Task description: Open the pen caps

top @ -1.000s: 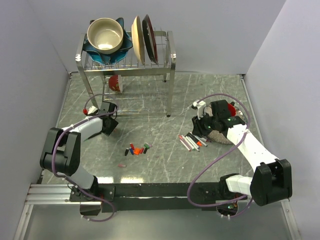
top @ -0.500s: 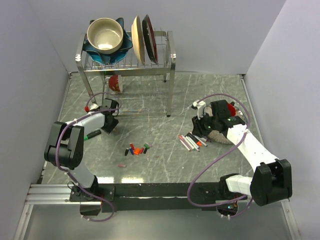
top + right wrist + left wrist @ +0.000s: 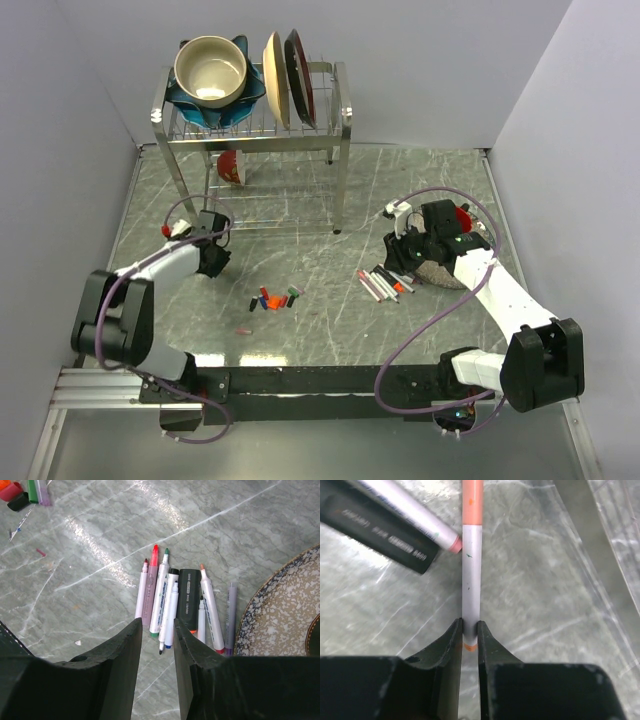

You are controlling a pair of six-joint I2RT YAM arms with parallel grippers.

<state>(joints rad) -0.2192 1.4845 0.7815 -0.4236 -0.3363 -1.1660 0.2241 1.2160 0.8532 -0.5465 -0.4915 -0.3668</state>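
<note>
In the left wrist view my left gripper (image 3: 470,625) is shut on the lower end of a white-barrelled pen (image 3: 470,575) lying on the table. Its orange cap (image 3: 472,500) points away from me. A black marker (image 3: 380,527) and a white pen with a pink end (image 3: 415,512) lie just beside it. From above, the left gripper (image 3: 210,256) sits at the left of the table. My right gripper (image 3: 157,622) hangs open over a row of uncapped pens (image 3: 165,592). Several loose pen caps (image 3: 275,299) lie mid-table.
A metal dish rack (image 3: 255,125) with bowls and plates stands at the back, with a red bowl (image 3: 229,166) under it. A speckled plate (image 3: 285,615) lies right of the pen row. Walls close in the left, right and back sides.
The left gripper has closed onto the orange-capped pen, and the left arm has shifted a little toward the near left. The right arm has not moved.
</note>
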